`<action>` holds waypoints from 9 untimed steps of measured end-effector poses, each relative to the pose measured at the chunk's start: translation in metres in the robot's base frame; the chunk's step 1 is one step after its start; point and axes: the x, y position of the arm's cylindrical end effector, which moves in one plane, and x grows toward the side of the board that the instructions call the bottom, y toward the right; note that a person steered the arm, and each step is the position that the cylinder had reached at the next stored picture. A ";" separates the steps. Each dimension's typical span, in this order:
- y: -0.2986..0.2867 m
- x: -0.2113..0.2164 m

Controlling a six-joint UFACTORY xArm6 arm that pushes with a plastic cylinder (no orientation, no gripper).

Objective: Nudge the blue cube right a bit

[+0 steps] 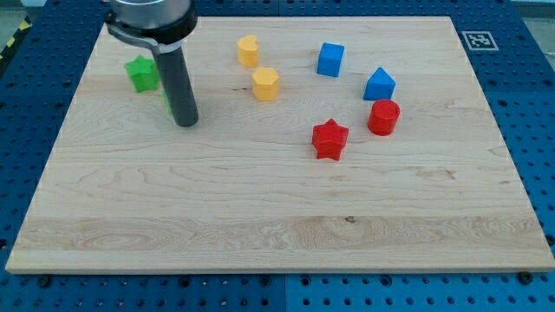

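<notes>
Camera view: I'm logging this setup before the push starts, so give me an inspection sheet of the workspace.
Surface: wooden board, flat, on a blue pegboard bench.
Job's things: blue cube near the view's top; my tip far to its left, touching no block.
Clutter: blue triangular block, red cylinder, red star, yellow heart, yellow hexagon, green star.
Jaws: nothing seen.
Cables: nothing seen.
Surroundings: marker tag.

The arm enters from the view's top left, its wide dark collar cut off by the frame edge. A straight dark rod hangs from it, nearly upright, and my tip (186, 123) rests on the tabletop (260, 217).
</notes>
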 end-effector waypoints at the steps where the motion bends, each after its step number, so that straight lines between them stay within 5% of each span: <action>1: 0.000 -0.008; 3: 0.040 -0.009; 6: 0.078 -0.094; 8: 0.197 -0.089; 9: 0.192 -0.070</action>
